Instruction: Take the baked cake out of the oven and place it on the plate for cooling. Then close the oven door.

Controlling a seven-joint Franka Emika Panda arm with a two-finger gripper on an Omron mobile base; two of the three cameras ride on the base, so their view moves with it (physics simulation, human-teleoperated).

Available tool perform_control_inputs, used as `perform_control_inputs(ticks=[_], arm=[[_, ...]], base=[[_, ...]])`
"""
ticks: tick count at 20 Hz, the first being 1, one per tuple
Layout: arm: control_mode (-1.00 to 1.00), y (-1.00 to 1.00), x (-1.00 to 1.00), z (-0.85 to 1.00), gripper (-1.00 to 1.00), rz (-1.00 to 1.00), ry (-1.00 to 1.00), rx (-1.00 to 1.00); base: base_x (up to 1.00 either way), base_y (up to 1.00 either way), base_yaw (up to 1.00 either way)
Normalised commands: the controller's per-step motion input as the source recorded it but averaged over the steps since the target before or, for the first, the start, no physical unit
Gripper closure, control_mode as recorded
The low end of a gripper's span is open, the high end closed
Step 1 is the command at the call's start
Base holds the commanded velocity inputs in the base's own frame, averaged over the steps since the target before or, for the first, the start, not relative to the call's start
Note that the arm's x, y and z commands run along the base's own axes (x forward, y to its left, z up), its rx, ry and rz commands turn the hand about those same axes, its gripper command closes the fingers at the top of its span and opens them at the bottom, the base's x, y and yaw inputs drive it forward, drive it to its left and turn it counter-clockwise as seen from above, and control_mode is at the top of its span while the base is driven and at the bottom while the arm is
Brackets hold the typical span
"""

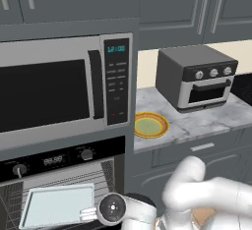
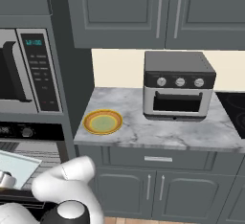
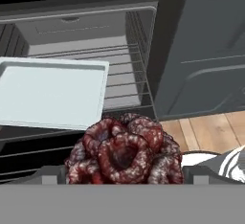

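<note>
Holding: gripper (image 3: 125, 173) has the baked cake (image 3: 124, 150) between its wide-set fingers, just outside the oven (image 3: 81, 50).
Oven door: open, blue-grey baking tray (image 1: 56, 206) on the rack's front edge.
Plate (image 1: 150, 125): counter's (image 1: 206, 118) front left corner, beside the microwave (image 1: 64, 86).
Toaster oven (image 1: 197, 76): counter's back.

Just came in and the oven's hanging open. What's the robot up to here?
The arm is working low at the open oven. In the hand view the baked cake sits right between the end effector's widely spread fingers, apparently gripped and already off the pale blue baking tray, which is on the rack. The yellow-rimmed plate waits empty on the marble counter beside the toaster oven. The cake hasn't reached the plate.
</note>
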Motion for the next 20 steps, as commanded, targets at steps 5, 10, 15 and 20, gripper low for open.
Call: perform_control_inputs(ticks=[5, 10, 15, 20], arm=[[-1.00, -0.54, -0.20, 0.37, 1.00, -0.14, 0.00, 0.00], [-1.00, -0.60, -0.01, 0.30, 1.00, -0.19, 0.05, 0.00], [-1.00, -0.63, 0.00, 0.27, 1.00, -0.18, 0.04, 0.00], [-1.00, -0.63, 0.00, 0.31, 1.00, -0.06, 0.00, 0.00]], base=[[0.00, 0.00, 0.00], [0.00, 0.00, 0.00], [0.00, 0.00, 0.00], [0.00, 0.00, 0.00]])
